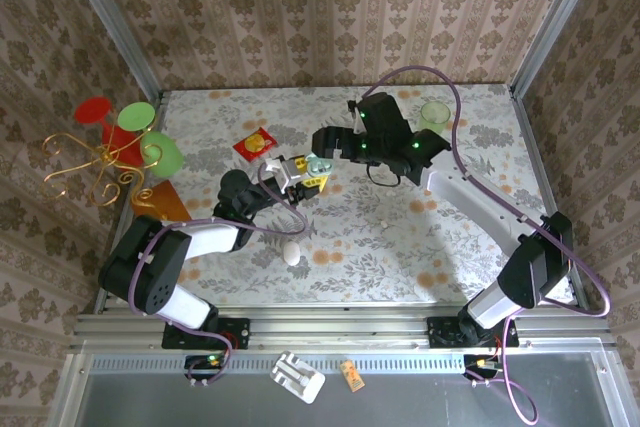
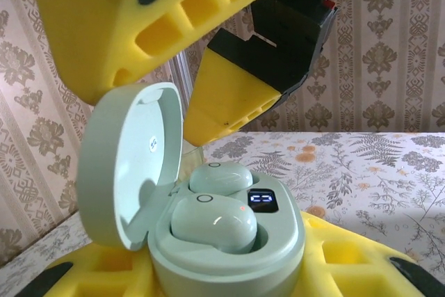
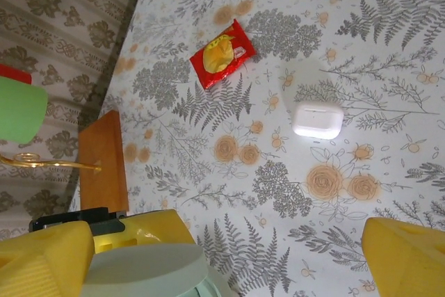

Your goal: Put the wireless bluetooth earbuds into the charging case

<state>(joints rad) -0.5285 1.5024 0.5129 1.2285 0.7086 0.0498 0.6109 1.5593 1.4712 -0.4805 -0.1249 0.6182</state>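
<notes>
My left gripper (image 2: 222, 279) is shut on the charging case (image 2: 229, 255), a pale whitish-green box held above the table's middle (image 1: 318, 167). Its hinged lid (image 2: 128, 165) stands open to the left. Both earbuds (image 2: 212, 222) (image 2: 221, 175) sit in their wells beside a lit display (image 2: 261, 200). My right gripper (image 1: 325, 145) hangs open just behind and above the case, its yellow fingers (image 2: 139, 19) over the lid. In the right wrist view the lid (image 3: 146, 269) lies near the left finger (image 3: 42, 259), touching nothing I can see.
A white oval object (image 1: 291, 252) lies on the table near the left arm, and a white rounded box (image 3: 317, 120) shows below the right wrist. A red packet (image 1: 255, 142), an orange board (image 1: 160, 202), a pale green glass cup and a cup rack (image 1: 110, 142) ring the area.
</notes>
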